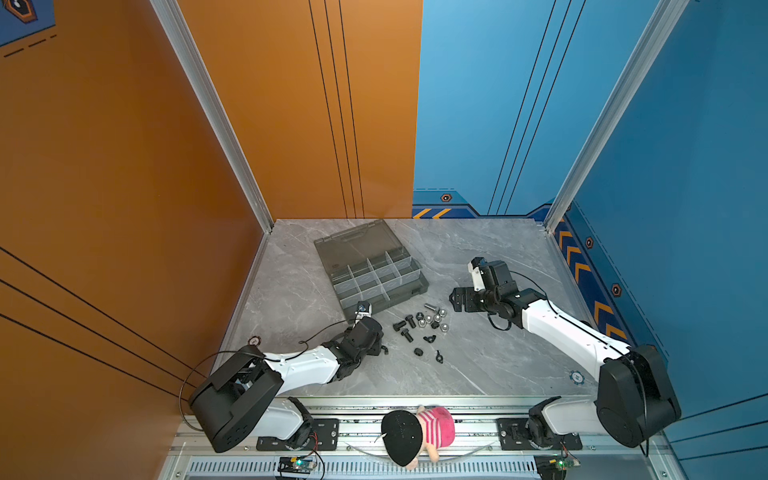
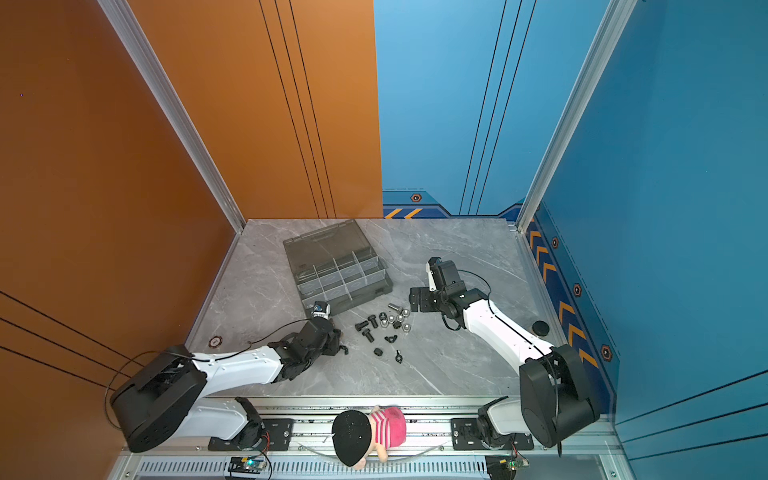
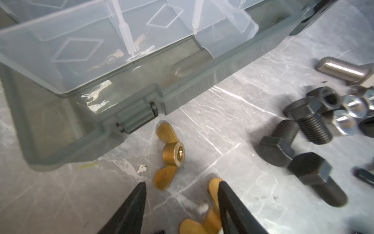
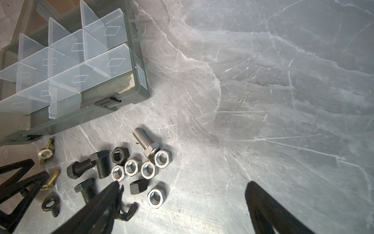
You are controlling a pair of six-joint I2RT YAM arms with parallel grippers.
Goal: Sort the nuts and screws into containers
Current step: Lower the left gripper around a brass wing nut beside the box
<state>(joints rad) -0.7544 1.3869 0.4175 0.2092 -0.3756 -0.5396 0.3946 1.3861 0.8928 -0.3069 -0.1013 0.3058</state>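
At the left, the left claw (image 3: 181, 184) is held low over the worktop (image 3: 232, 125) and is released, its fingers (image 3: 129, 208) set either side of a brass wing nut (image 3: 209, 219). A second brass wing nut (image 3: 171, 155) is seen just beside the front wall of the open organiser case (image 3: 60, 129), outside its cells (image 4: 77, 79). Further right, black bolts (image 4: 87, 168), silver hex nuts (image 4: 132, 167) and a silver bolt (image 4: 144, 141) are clustered on the worktop near the case. At the right, the right claw (image 4: 183, 182) is spread wide, nothing grasped, above the cluster's edge
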